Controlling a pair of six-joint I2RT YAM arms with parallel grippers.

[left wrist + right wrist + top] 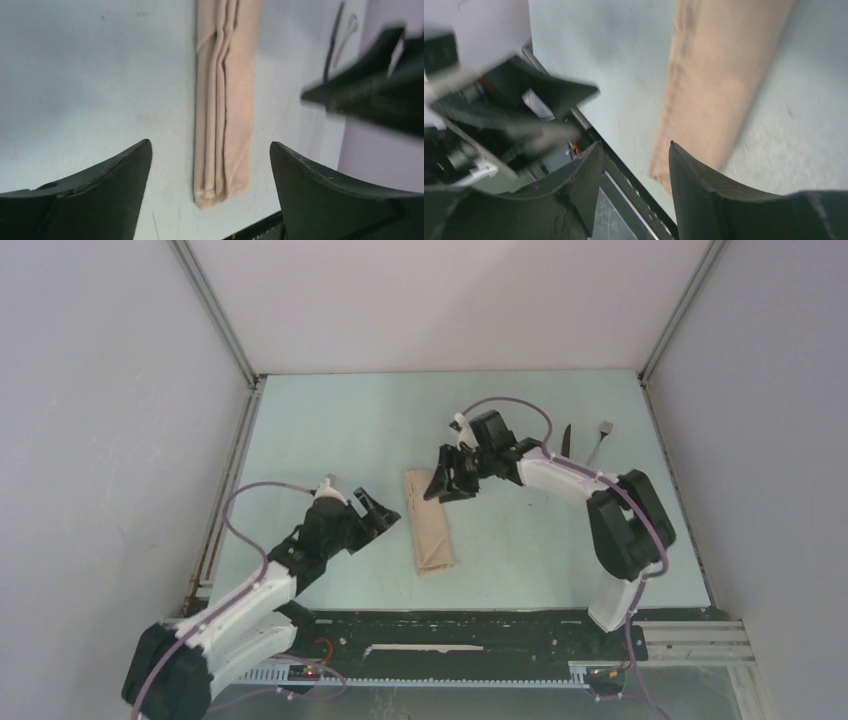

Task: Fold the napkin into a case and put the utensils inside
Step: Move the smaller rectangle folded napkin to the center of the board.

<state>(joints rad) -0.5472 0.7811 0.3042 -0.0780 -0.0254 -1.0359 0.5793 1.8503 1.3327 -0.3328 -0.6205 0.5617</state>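
Observation:
The napkin [430, 523] lies on the table as a narrow beige case, long axis running near to far. Lengthwise folds show on the napkin [225, 100] in the left wrist view, and the napkin [719, 85] is blurred in the right wrist view. My left gripper [383, 511] stands just left of it, apart from the cloth. The left gripper [210, 144] is wide open and empty. My right gripper [442, 483] hovers over the case's far end. The right gripper [635, 145] is open with nothing between its fingers. The utensils, a dark knife [566, 440] and a light fork [601, 442], lie at the far right.
White walls enclose the table on three sides. A black strip [450, 630] runs along the near edge, close to the napkin's near end. The right arm's elbow [630, 520] stands between the near edge and the utensils.

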